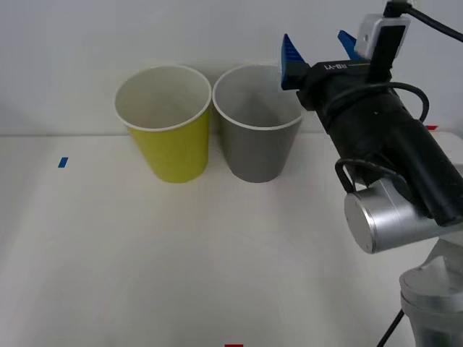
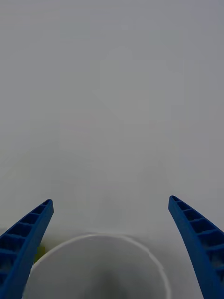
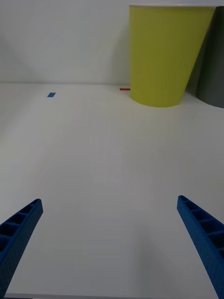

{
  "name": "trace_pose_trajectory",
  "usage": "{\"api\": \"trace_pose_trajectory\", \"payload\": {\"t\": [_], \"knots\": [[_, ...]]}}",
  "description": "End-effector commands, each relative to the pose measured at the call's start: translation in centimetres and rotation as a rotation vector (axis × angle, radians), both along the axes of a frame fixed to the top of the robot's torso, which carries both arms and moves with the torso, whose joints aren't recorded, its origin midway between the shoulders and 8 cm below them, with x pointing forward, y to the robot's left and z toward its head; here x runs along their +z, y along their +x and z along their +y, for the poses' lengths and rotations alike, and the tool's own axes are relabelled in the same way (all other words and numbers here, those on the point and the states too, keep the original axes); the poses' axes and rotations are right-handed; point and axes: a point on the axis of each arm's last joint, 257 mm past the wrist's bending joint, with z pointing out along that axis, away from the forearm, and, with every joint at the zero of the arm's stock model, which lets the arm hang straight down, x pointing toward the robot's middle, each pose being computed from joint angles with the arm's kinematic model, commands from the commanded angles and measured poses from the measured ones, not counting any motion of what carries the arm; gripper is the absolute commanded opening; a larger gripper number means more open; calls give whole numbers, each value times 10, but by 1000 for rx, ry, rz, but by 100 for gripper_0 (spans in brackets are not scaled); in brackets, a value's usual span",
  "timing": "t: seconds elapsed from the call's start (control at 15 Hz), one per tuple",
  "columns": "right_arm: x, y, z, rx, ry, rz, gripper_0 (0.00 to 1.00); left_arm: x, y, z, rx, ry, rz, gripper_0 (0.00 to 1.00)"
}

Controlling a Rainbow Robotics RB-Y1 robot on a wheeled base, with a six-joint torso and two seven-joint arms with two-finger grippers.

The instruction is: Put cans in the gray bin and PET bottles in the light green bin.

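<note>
1. While the right gripper [image 1: 318, 49] hangs above the far right rim of the gray bin [image 1: 257, 148], its blue fingers [image 2: 25, 243] stand wide apart with nothing between them.
2. In the right wrist view the gray bin [image 2: 95, 268] sits under the spread fingers, its mouth facing up at them.
3. The gray bin stands near the bench's far edge, just beside the light green bin [image 1: 168, 141], which is toward the bench's left.
4. No can lies on the bare bench [image 1: 181, 267]; whether one sits inside the gray bin cannot be told.
5. The left gripper [image 3: 112, 247] is low over the near bench, spread and empty, with the light green bin [image 3: 165, 56] well ahead of it.
6. Judged from this, the right arm is the nearer to the gray bin, and its coming move is likely a retreat.
</note>
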Motion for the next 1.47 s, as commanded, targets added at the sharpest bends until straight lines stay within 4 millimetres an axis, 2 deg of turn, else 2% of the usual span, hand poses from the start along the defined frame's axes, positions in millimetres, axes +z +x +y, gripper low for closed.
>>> {"api": "trace_pose_trajectory", "payload": {"t": [0.07, 0.2, 0.6, 1.0, 1.27, 1.47], "knots": [[-21, -31, -32, -19, 0, 37, 83, 0, 0, 0, 0, 0, 0, 100], [-41, -46, -52, -51, -4, 78, 83, 0, 0, 0, 0, 0, 0, 100], [-100, -68, -107, -157, 11, 183, 83, 0, 0, 0, 0, 0, 0, 100], [-148, -97, -144, -244, 19, 264, 83, 0, 0, 0, 0, 0, 0, 100], [-168, -119, -173, -339, 24, 285, 83, 0, 0, 0, 0, 0, 0, 100], [-167, -136, -185, -383, 26, 239, 83, 0, 0, 0, 0, 0, 0, 100]]}}
